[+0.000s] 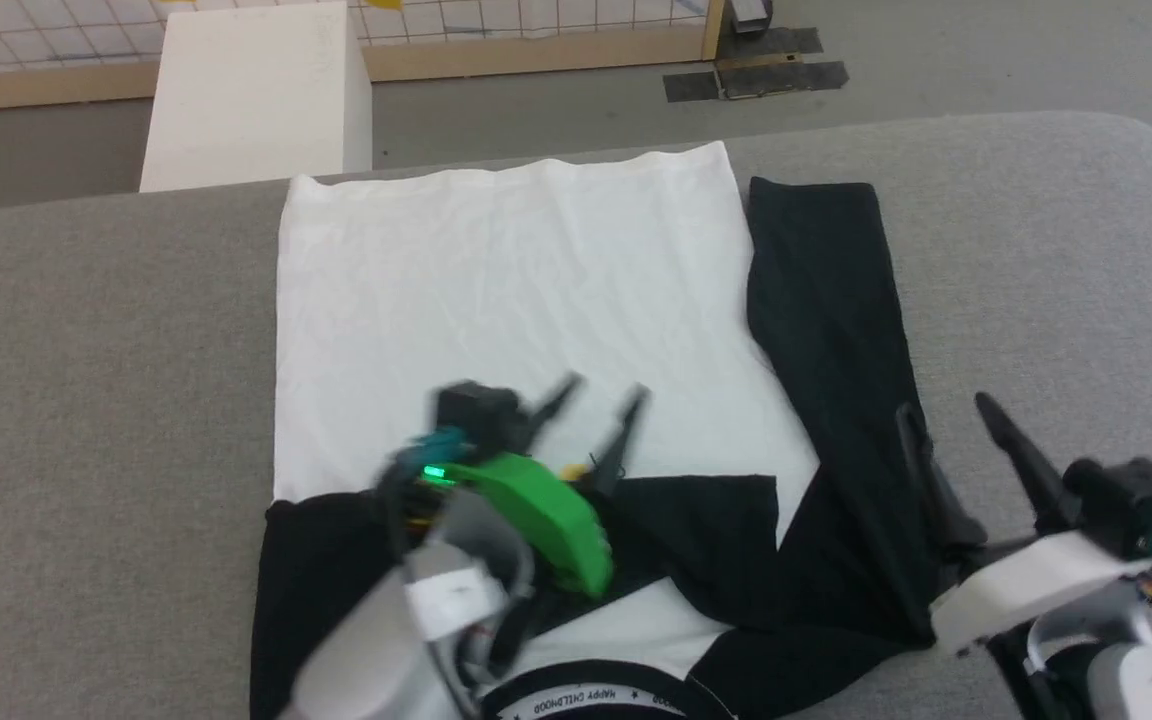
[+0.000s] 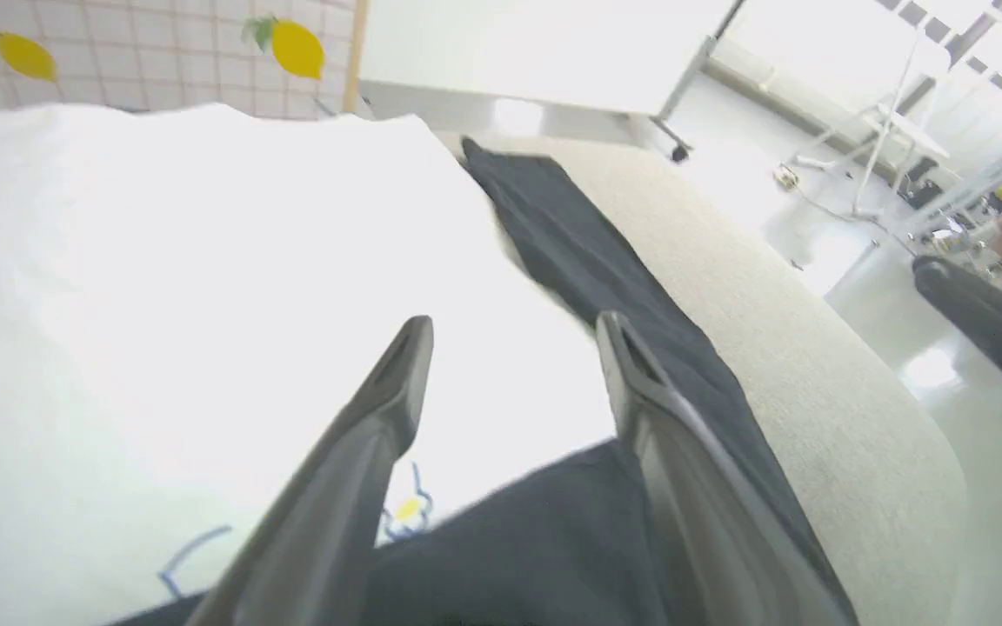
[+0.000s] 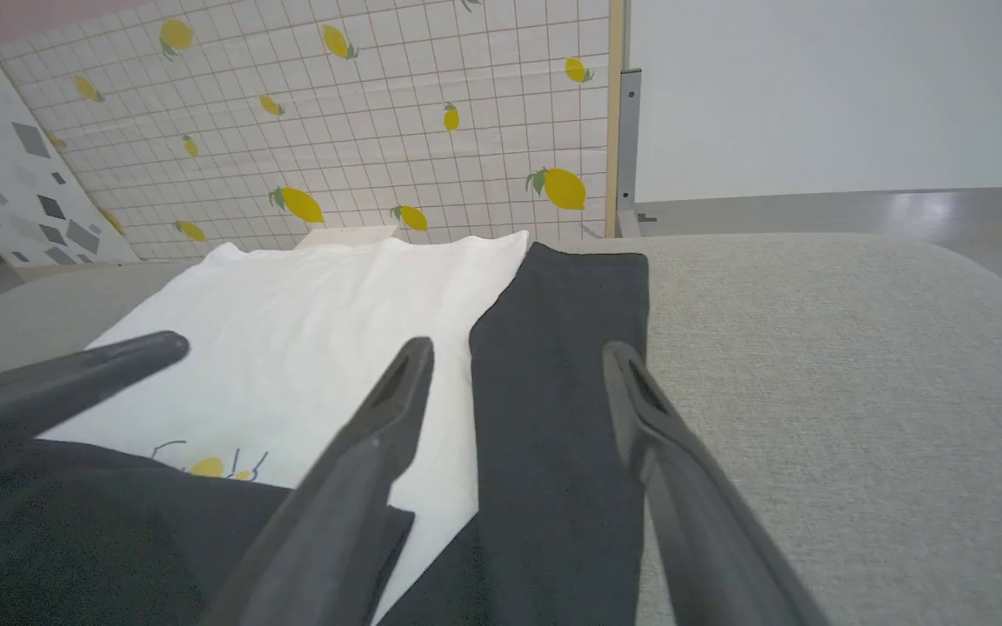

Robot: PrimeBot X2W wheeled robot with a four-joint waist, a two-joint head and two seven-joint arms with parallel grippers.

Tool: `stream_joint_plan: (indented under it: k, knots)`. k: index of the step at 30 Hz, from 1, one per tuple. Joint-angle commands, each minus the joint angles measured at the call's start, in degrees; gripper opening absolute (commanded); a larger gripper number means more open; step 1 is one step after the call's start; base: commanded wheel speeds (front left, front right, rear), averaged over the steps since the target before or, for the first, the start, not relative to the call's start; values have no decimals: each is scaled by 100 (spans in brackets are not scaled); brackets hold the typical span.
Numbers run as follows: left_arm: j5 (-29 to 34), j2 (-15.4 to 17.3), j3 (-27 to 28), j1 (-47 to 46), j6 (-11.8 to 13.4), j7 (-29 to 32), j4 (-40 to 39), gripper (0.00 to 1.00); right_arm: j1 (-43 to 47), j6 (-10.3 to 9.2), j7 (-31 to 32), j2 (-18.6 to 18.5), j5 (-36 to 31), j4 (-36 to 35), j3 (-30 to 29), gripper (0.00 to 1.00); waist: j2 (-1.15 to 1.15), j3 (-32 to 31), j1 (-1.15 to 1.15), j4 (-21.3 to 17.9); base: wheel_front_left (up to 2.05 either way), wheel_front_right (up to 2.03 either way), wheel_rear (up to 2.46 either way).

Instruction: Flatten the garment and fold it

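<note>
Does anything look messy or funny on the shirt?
A little. One black sleeve is folded across the chest, right up to the print, while the other sleeve lies stretched out beside the white body, so the shirt looks lopsided. Nothing looks torn or spilled.

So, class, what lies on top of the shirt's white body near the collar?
A black sleeve lies folded across the white body. Part of the yellow-and-blue chest print shows at its edge; whatever lies beneath the sleeve is covered.
</note>
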Motion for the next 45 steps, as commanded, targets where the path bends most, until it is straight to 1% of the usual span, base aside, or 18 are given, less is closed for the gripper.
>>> stream_joint_plan:
  k: [1, 4, 8, 11, 14, 16, 18, 21, 25, 29, 35, 36, 37, 38, 39, 42, 45]
  knots:
    - [75, 231, 186, 53, 154, -248, -68, 100, -226, -9, 55, -21, -16, 60, -81, 100, 0, 64, 0, 74, 0, 0, 0]
    - [155, 606, 666, 261, 456, -810, -310, 100, -695, -9, 328, -70, 24, 256, -294, 100, 0, 227, 0, 176, 0, 0, 0]
    - [238, 1010, 1345, 558, 751, -1123, -718, 100, -1588, -9, 709, -116, 77, 783, -758, 100, 0, 597, 0, 317, 0, 0, 0]
    - [419, 1158, 1929, 723, 905, -1181, -1131, 100, -2351, -9, 967, -212, 70, 1314, -1059, 100, 0, 978, 0, 503, 0, 0, 0]
    - [760, 1107, 2544, 860, 927, -1186, -1622, 100, -3048, -9, 1110, -359, 22, 1857, -1192, 100, 0, 1332, 0, 659, 0, 0, 0]
    - [957, 965, 2860, 953, 848, -1187, -1840, 100, -3462, -9, 1234, -468, -44, 2242, -1277, 100, 0, 1550, 0, 775, 0, 0, 0]
    - [1122, 788, 3116, 972, 702, -1188, -1985, 100, -3830, -9, 1359, -546, -106, 2572, -1404, 100, 0, 1752, 0, 891, 0, 0, 0]
    - [1381, 504, 3433, 948, 442, -1188, -2094, 100, -4289, -9, 1635, -654, -252, 3017, -1552, 100, 0, 2013, 0, 1041, 0, 0, 0]
    - [1662, 162, 3685, 855, 74, -1189, -2117, 100, -4749, -9, 2056, -752, -477, 3485, -1753, 100, 0, 2266, 0, 1199, 0, 0, 0]
    - [1900, -69, 3870, 752, -206, -1189, -2090, 100, -5077, -9, 2465, -734, -638, 3811, -1936, 100, 0, 2437, 0, 1297, 0, 0, 0]
    - [2111, -254, 4063, 690, -446, -1189, -2062, 100, -5342, -9, 3017, -686, -865, 4115, -2084, 100, 0, 2514, 0, 1298, 0, 0, 0]
    - [2133, -267, 4075, 696, -473, -1189, -2046, 100, -5351, -9, 3125, -677, -903, 4146, -2096, 71, 0, 2501, 0, 1287, 0, 0, 0]
    - [2166, -282, 4092, 705, -498, -1189, -2027, 100, -5343, -9, 3253, -671, -952, 4173, -2088, 36, 0, 2466, 0, 1270, 0, 0, 0]
    - [2186, -293, 4110, 714, -514, -1189, -2018, 100, -5325, -9, 3345, -677, -990, 4179, -2082, 20, 0, 2433, 0, 1254, 0, 0, 0]
    - [2204, -304, 4132, 727, -528, -1189, -2004, 100, -5299, -9, 3424, -686, -1015, 4171, -2068, 0, 0, 2390, 0, 1232, 0, 0, 0]
    - [2244, -323, 4162, 778, -566, -1189, -1946, 100, -5166, -9, 3468, -735, -1020, 4079, -2062, 0, 0, 2242, 0, 1164, 0, 0, 0]
    - [2284, -335, 4195, 851, -592, -1189, -1853, 100, -4975, -9, 3167, -813, -988, 3912, -2139, 0, 0, 1998, 0, 1066, 0, 0, 0]
